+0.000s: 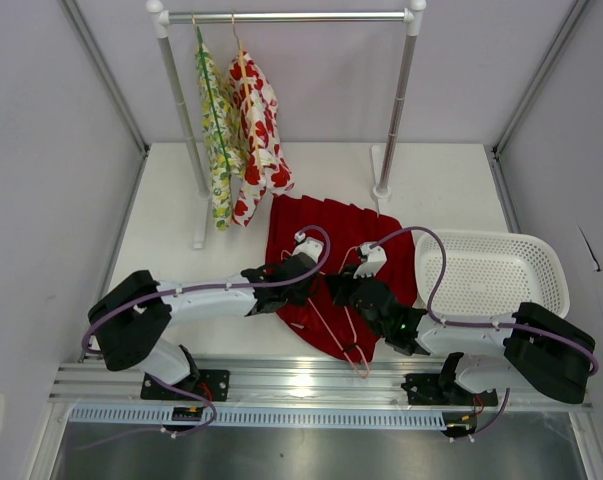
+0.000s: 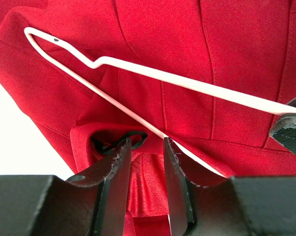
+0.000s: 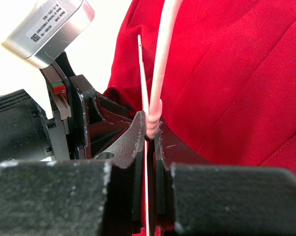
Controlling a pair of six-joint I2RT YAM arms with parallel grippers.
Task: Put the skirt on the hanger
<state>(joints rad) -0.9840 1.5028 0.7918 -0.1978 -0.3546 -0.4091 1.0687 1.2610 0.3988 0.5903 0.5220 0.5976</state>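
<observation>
Seen from above, the red skirt [image 1: 326, 235] lies spread flat on the white table [image 1: 181, 200]. The pale pink hanger [image 1: 331, 328] rests on the skirt's near half, one shoulder end just past the skirt's near edge. The left gripper [image 1: 306, 282] and the right gripper [image 1: 336, 287] meet nose to nose over the middle of the skirt. A white basket [image 1: 486, 238] sits just right of the skirt. Behind the skirt stands a clothes rail [image 1: 281, 17] carrying a yellow-green floral garment [image 1: 219, 140] and a white garment with red prints [image 1: 258, 130].

From the left wrist, the left gripper [image 2: 145, 164] has its jaws narrowed on a raised fold at the skirt's [image 2: 162, 29] waist. Red fabric fills the gap between them, and a thin black loop [image 2: 123, 140] sits at the fold. The hanger [image 2: 187, 81] crosses the skirt just beyond the fold. One wire runs to the right edge, where the right gripper [image 2: 291, 129] meets it.

From the right wrist, the right gripper [image 3: 148, 135] is pinched tight on the hanger [image 3: 162, 49] at its twisted neck. The skirt [image 3: 226, 88] lies beneath, and the left gripper [image 3: 96, 130] is close by on the left.
</observation>
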